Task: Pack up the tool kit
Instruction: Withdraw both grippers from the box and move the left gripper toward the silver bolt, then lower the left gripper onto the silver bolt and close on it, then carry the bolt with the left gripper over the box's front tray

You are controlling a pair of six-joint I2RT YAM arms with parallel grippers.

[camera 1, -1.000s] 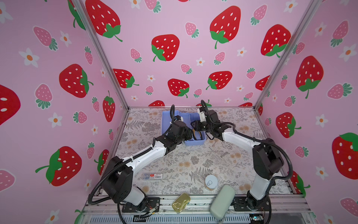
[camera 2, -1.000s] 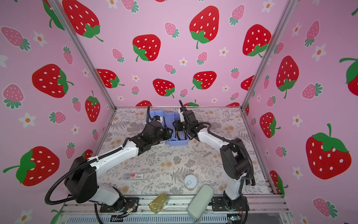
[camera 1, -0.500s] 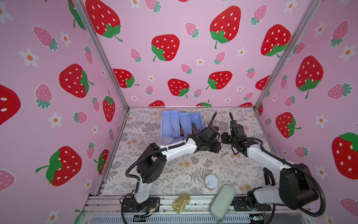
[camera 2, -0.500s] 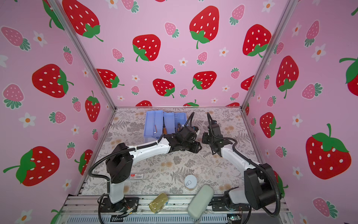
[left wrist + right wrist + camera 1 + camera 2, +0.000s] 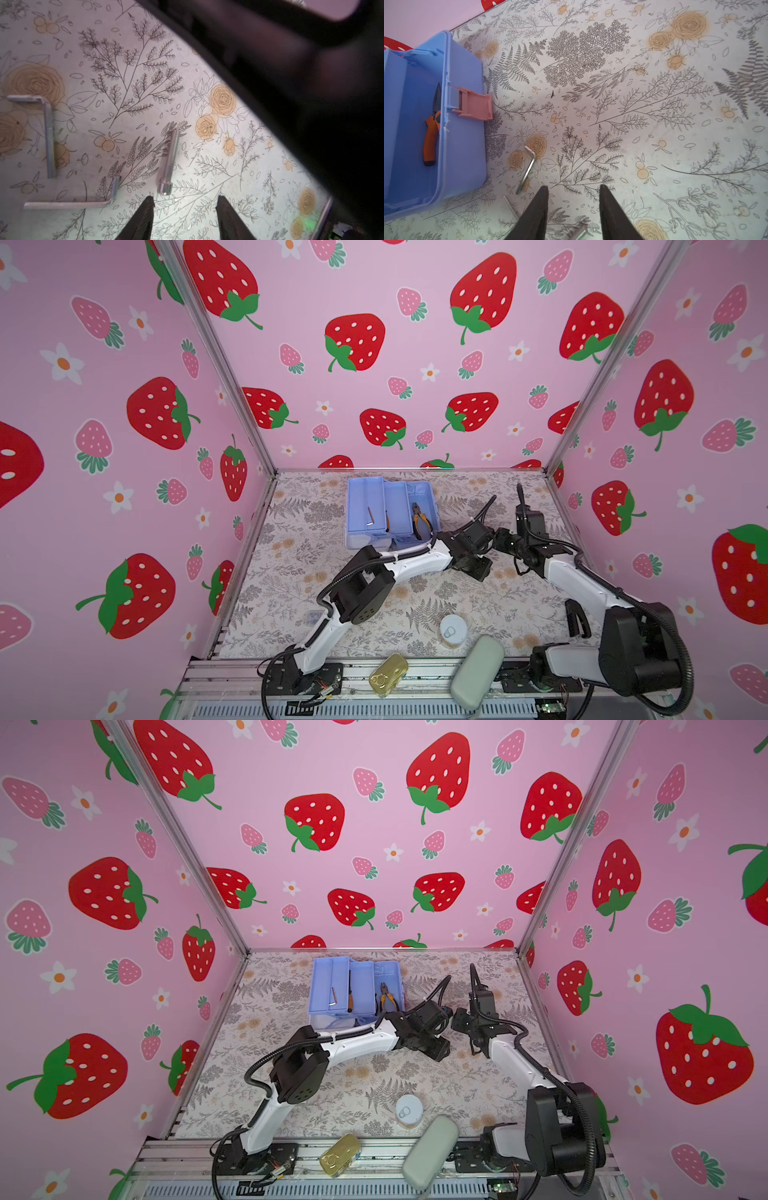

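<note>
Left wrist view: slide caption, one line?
Open left gripper poised by a bolt, two hex keys alongside, on the floral mat.

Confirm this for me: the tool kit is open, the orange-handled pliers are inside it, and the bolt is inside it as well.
Wrong on the bolt. The tool kit is open and the orange-handled pliers are inside it, but the bolt lies outside it on the floral table. The left wrist view shows it there, just ahead of the open fingers of the left gripper.
</note>
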